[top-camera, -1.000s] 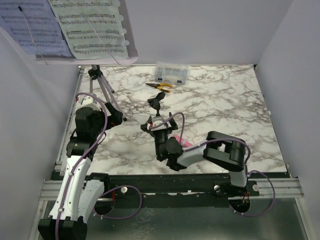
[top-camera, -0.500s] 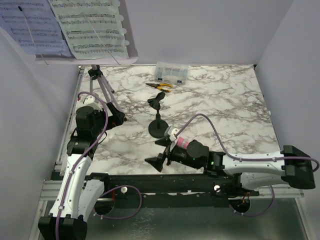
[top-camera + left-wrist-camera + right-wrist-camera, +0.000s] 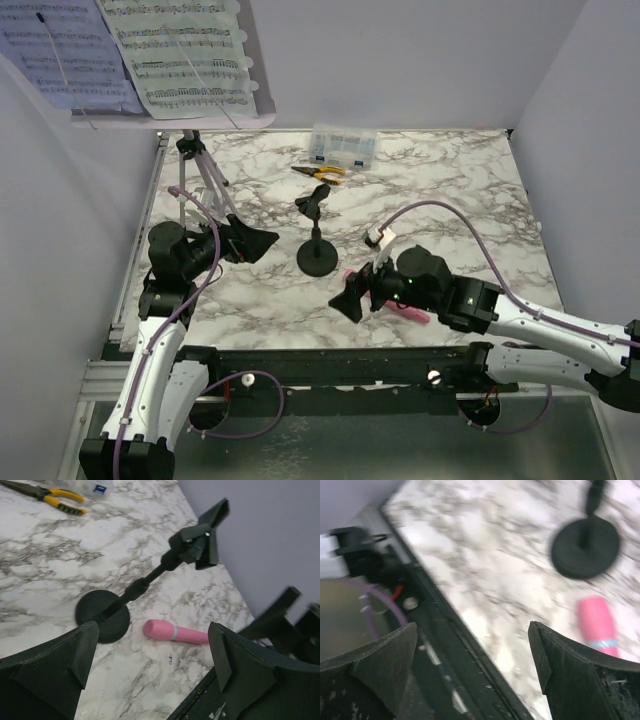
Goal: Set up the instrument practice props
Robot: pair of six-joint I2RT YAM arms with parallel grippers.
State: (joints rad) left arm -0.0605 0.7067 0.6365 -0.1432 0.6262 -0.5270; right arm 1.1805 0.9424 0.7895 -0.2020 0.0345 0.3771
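The left arm [image 3: 150, 372], at lower left, and the right arm [image 3: 545, 322], at lower right, have white shells and black joint housings. Purple cables [image 3: 440, 208] loop along both. The fingers [image 3: 50, 667] are matte black wedges.

Pretty blurry shot: the right gripper [image 3: 472, 630] has its fingers spread wide over the near edge of the marble table [image 3: 485, 555], where a black rail [image 3: 455, 650] and a purple cable [image 3: 380, 602] run. A pink microphone [image 3: 597, 625] lies flat on the marble near the stand's round black base [image 3: 585, 547], not touching it.
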